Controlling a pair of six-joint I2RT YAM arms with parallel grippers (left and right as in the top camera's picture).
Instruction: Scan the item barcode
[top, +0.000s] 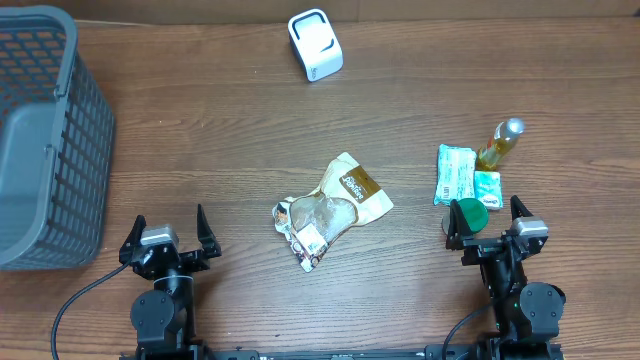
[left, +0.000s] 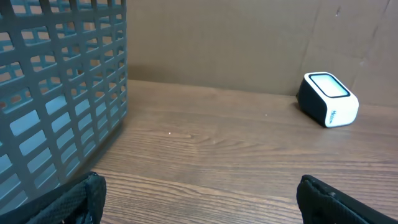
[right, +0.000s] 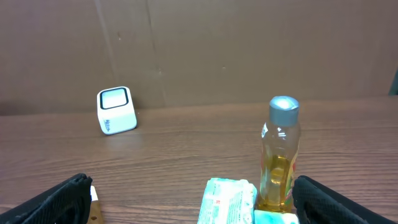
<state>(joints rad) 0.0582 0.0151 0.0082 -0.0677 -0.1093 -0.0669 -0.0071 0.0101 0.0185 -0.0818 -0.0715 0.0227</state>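
A white barcode scanner (top: 315, 44) stands at the table's far middle, also in the left wrist view (left: 328, 99) and the right wrist view (right: 116, 110). A crumpled brown-and-white snack bag (top: 330, 210) lies in the middle. At the right are a teal packet (top: 455, 174), a yellow bottle with a silver cap (top: 499, 145) and a green-lidded item (top: 468, 213). My left gripper (top: 168, 232) rests open near the front left, nothing between its fingers. My right gripper (top: 487, 222) stands open just behind the green lid, the teal packet (right: 229, 199) and bottle (right: 279, 155) ahead of it.
A grey mesh basket (top: 40, 140) fills the far left of the table and looms at the left of the left wrist view (left: 56, 93). A small teal pack (top: 487, 186) lies beside the bottle. A brown cardboard wall backs the table.
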